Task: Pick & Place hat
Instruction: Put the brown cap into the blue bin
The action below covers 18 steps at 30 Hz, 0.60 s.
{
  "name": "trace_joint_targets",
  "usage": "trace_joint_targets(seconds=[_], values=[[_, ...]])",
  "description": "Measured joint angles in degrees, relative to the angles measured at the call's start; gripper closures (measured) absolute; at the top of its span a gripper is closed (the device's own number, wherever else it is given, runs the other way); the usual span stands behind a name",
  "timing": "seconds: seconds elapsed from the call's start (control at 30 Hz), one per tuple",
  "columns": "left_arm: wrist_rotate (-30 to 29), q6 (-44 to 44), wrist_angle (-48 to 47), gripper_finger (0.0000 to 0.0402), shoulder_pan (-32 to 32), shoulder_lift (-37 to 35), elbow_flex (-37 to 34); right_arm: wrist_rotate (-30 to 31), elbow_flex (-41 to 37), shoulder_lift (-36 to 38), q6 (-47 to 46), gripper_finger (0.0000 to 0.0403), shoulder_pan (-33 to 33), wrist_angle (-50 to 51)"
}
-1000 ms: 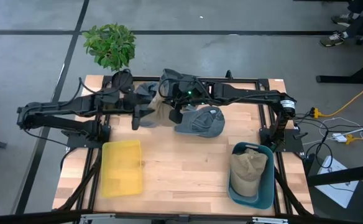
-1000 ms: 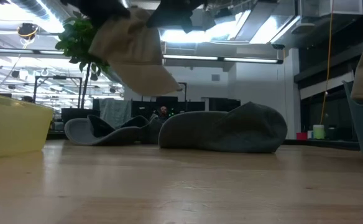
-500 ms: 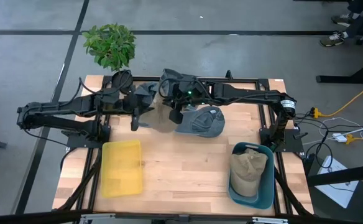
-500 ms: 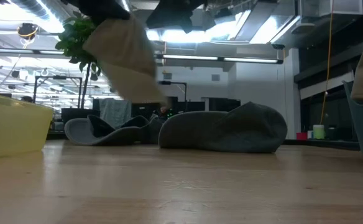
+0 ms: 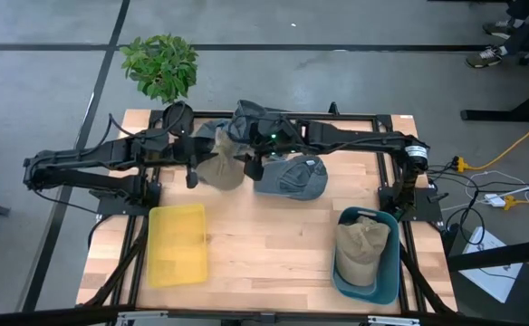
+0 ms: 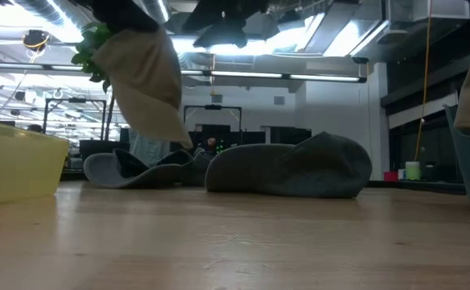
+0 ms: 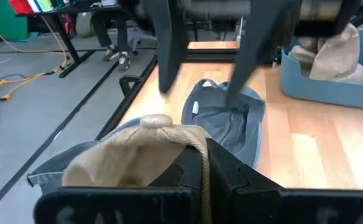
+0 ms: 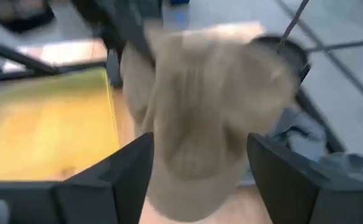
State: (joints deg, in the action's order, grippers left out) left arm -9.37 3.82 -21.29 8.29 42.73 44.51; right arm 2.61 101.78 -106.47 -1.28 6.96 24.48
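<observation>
The step in hand is a transfer of the tan hat (image 5: 220,168) between the two arms, above the far half of the surface (image 5: 274,244). The left tool (image 7: 204,163) is clamped on the hat's fabric; in the left wrist view its fingers (image 7: 231,177) press together on a fold with a seam line between them. The right tool (image 8: 197,155) stands with its fingers apart on either side of the hat and no longer grips it. In the low view the hat hangs clear of the surface, above a dark hat lying at the back.

A grey hat (image 5: 290,178) lies on the surface just beside the hanging one. A second tan hat (image 5: 361,246) sits in the blue bin (image 5: 387,276). The yellow tray (image 5: 177,244) is near the left arm.

Next move, as judged: withdraw the right tool clear of the fabric. Then carry the hat with the left arm to the yellow tray, the probable target, and release it there. Confirm that the hanging brim clears the tray wall.
</observation>
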Motion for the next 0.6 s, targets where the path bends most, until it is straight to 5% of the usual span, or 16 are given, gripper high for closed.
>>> trace_joint_targets(seconds=[0.6], values=[[-0.4, 2.7, 0.5, 0.0398, 0.0, -2.5, 0.0, -1.1, 2.8, -1.5, 0.1, 0.0137, -0.4, -4.0]])
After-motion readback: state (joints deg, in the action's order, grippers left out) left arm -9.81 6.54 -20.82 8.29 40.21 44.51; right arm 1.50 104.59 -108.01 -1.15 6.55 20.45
